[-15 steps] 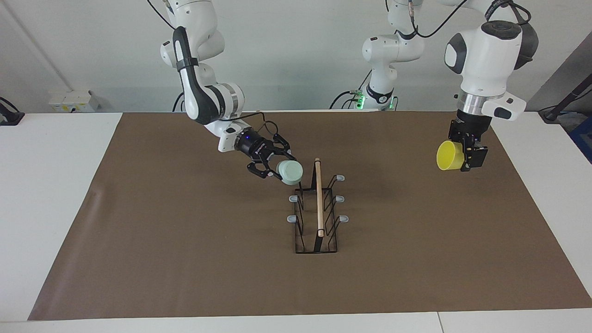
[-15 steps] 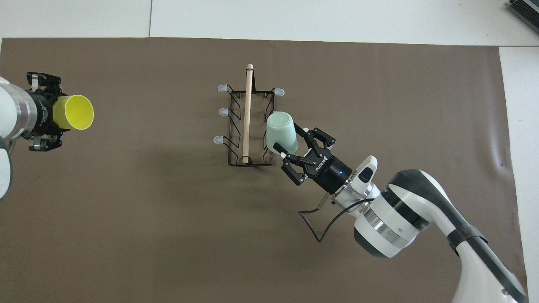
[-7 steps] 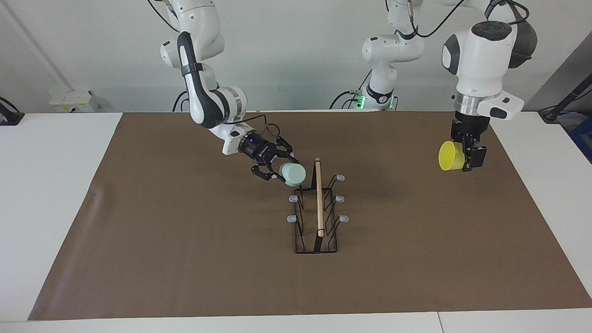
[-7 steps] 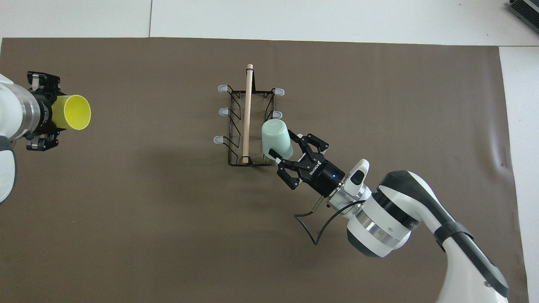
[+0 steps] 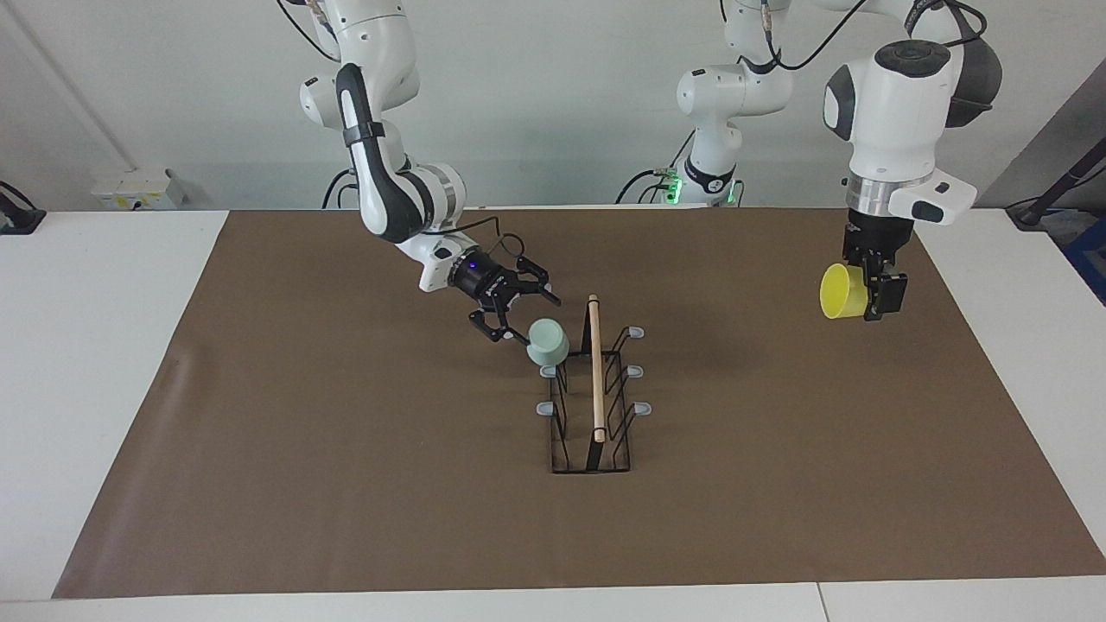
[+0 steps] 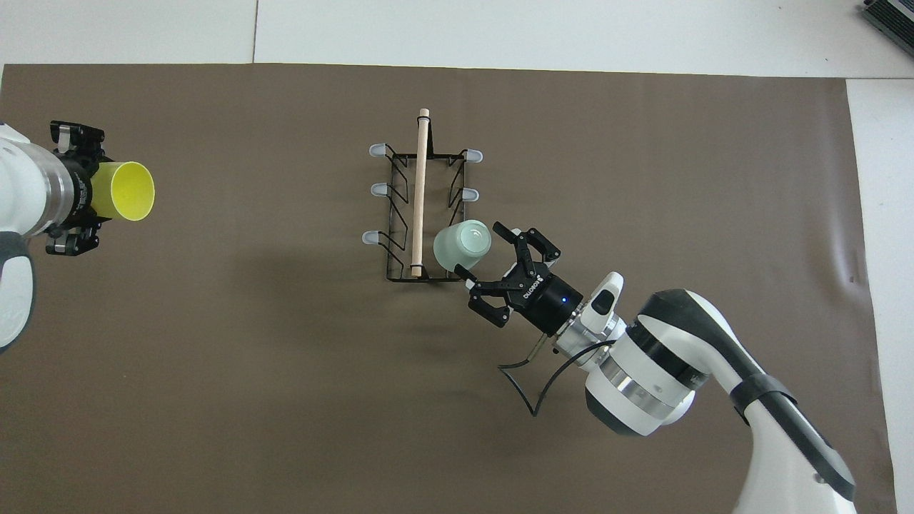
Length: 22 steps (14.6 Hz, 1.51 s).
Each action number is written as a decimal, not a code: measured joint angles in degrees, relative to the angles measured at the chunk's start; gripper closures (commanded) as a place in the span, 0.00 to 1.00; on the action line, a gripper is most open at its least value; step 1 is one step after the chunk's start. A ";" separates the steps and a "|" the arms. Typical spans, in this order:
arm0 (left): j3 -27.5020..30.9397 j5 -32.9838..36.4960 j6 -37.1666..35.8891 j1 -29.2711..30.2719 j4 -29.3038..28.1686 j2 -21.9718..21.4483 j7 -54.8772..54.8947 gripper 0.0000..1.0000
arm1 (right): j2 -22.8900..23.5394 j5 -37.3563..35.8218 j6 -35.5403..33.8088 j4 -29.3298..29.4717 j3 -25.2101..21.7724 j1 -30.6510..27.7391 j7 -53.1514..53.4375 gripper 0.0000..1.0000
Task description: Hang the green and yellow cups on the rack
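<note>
**Green cup set on a prong, yellow cup held in waiting**

The green cup is found at the rack, on the side toward the right arm's end of the desk, over the prong nearest the robots; it is tilted, closed base upward and mouth down toward the wire frame, as is wanted for a prong to enter it. The right end effector is seen with its fingers spread wide about the base end of the cup; nothing is clamped, and it cannot be told whether a fingertip touches the wall. The cup is judged to have been let go so that its weight is borne by the prong alone.

The yellow cup is gripped by the closed fingers of the left end effector and is held on its side, mouth turned toward the rack, over the brown mat at the left arm's end, well apart from the rack; it is judged that this arm waits there so that the rack is left free for the right arm.

The cups are small, tapered and without handles, one pale mint, one bright yellow; the rack is of black wire, with a wooden rod along its top; five grey-tipped prongs are seen bare.
</note>
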 measured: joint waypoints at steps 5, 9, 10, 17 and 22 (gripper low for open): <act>-2.84 4.34 -0.22 0.00 -0.33 0.34 -1.00 0.62 | -2.91 -0.91 8.00 1.95 -0.20 -0.46 0.00 0.00; -7.27 11.75 -0.99 -0.01 -1.00 0.81 -5.84 0.62 | -6.44 -9.16 17.99 3.49 -0.46 -3.50 1.23 0.00; -8.87 13.69 -1.90 -0.01 -1.14 0.97 -7.02 0.62 | -6.91 -13.31 20.30 4.15 -0.49 -4.47 3.85 0.00; -19.13 24.62 -5.35 -0.02 -1.72 3.99 -17.62 0.62 | -7.03 -30.63 30.86 5.98 -0.59 -8.08 17.43 0.00; -26.41 31.77 -8.85 -0.10 -2.01 5.56 -25.40 0.62 | -6.51 -43.58 30.65 6.07 -0.62 -12.72 18.91 0.00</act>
